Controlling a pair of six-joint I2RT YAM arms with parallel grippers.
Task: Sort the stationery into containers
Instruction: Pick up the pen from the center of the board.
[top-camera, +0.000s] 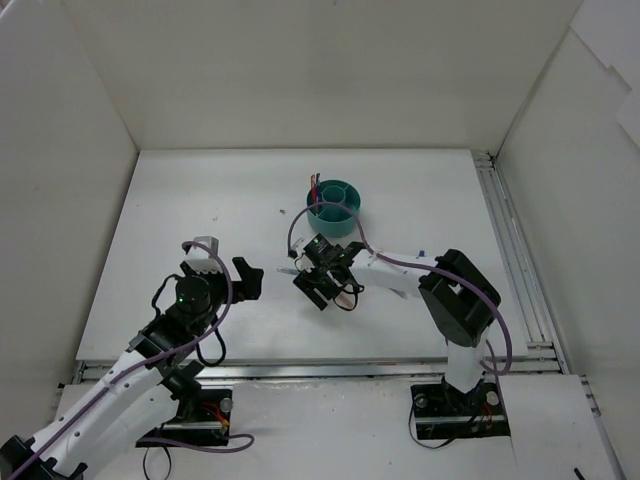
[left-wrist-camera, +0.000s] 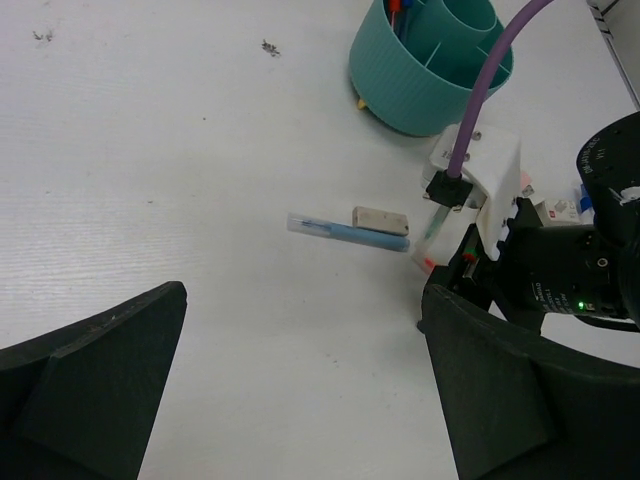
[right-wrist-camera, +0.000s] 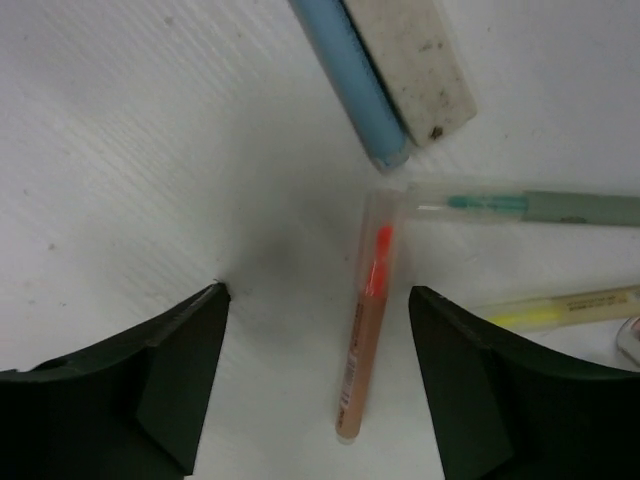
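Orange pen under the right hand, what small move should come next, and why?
Probably close the right hand on the orange pen: it lies flat on the table between the open fingers, untouched, with the blue pen and eraser beyond its tip.

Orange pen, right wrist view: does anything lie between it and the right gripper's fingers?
Nothing visible does: the orange pen lies on bare table in the gap of the right gripper, touching neither finger. The clear cap of a green pen meets its far end, and a yellow pen ends close beside one finger.
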